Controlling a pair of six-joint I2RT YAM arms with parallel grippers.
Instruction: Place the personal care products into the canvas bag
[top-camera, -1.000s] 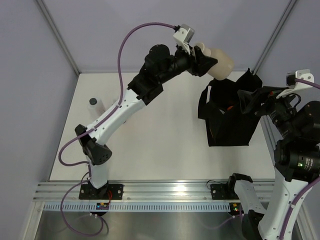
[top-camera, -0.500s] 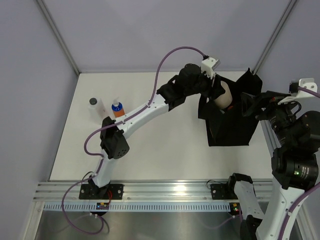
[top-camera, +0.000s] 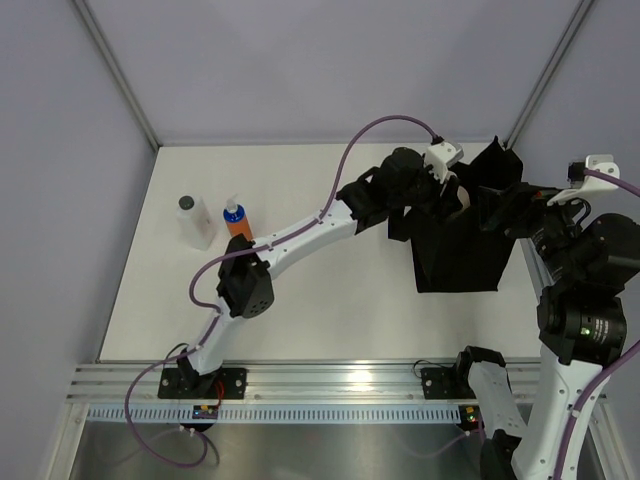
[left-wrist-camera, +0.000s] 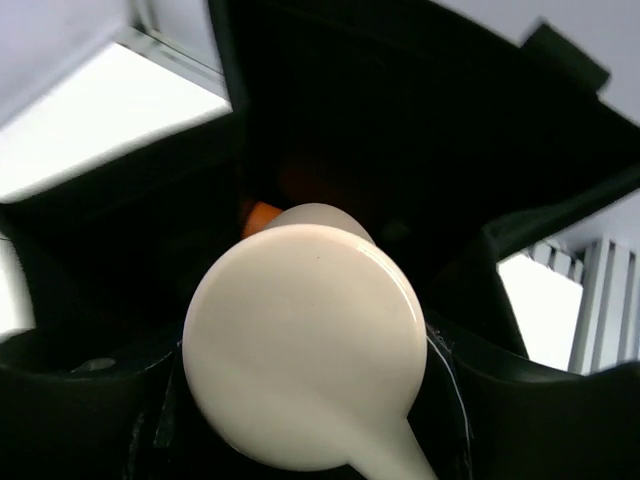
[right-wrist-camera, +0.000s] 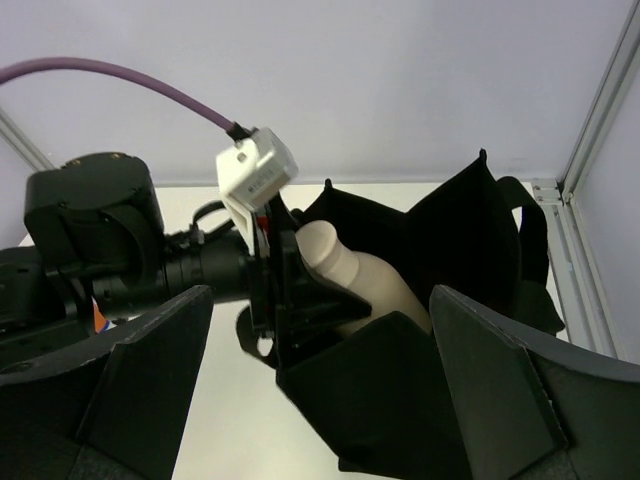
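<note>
My left gripper (top-camera: 443, 194) is shut on a tan pump bottle (top-camera: 456, 192) near its top, and the bottle's lower body sits inside the mouth of the black canvas bag (top-camera: 458, 255). The left wrist view shows the bottle's cream pump head (left-wrist-camera: 300, 350) filling the space between the dark fingers, with the bag's dark inside (left-wrist-camera: 400, 130) beyond and an orange patch (left-wrist-camera: 262, 213) within it. My right gripper (top-camera: 497, 206) stands open at the bag's right rim; its wrist view shows bag fabric (right-wrist-camera: 400, 400) between the wide fingers and the tan bottle (right-wrist-camera: 378, 288) behind.
A clear bottle with a grey cap (top-camera: 195, 222) and an orange bottle with a blue cap (top-camera: 237, 220) stand at the table's left. The metal frame post (top-camera: 545, 85) rises just behind the bag at the back right.
The left arm has swung right and down, carrying the tan bottle from above the table's back into the bag's mouth. The orange bottle has come into view. The right arm has barely moved.
</note>
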